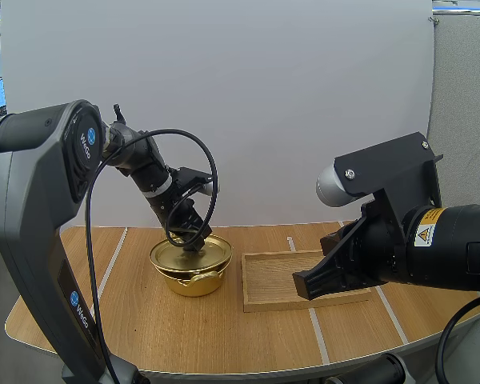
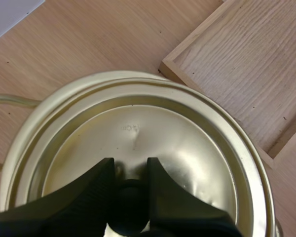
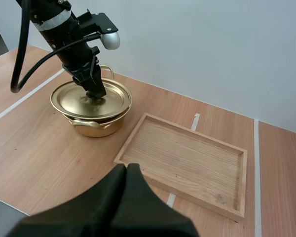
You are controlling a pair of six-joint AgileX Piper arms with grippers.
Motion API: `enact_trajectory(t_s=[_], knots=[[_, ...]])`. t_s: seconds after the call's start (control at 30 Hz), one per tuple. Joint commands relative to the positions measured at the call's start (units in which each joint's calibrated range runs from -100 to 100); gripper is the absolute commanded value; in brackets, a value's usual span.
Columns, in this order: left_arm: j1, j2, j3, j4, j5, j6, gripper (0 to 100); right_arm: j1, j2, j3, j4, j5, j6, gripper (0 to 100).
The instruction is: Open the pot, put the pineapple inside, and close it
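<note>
High view: the pot (image 1: 194,276) is seen on the table (image 1: 184,340), its lid (image 1: 190,254) on and the left gripper (image 1: 197,240) set down upon it.
In the left wrist view the dark knob (image 2: 130,202) at the lid's middle is pinched between the two fingers (image 2: 79,197). A wooden tray (image 1: 272,280) is laid just beside the pot, to its right, with a narrow strip of bare table between them. The right gripper (image 3: 127,170), fingers pressed together into one wedge, is held above the tray's near edge, well apart from the pot. Open tabletop is seen in front of the pot and to its left.
</note>
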Motion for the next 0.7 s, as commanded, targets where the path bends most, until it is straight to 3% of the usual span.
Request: enact_trajectory(t_s=[0.0,0.67], knots=[[-0.15,0.0,0.3,0.3,-4.2,0.6,0,-0.2,-0.5,0.3,-0.2,0.0,-0.3,0],[-0.15,1.7,0.3,0.3,-7.5,0.5,0,-0.2,-0.5,0.3,-0.2,0.0,-0.3,0]])
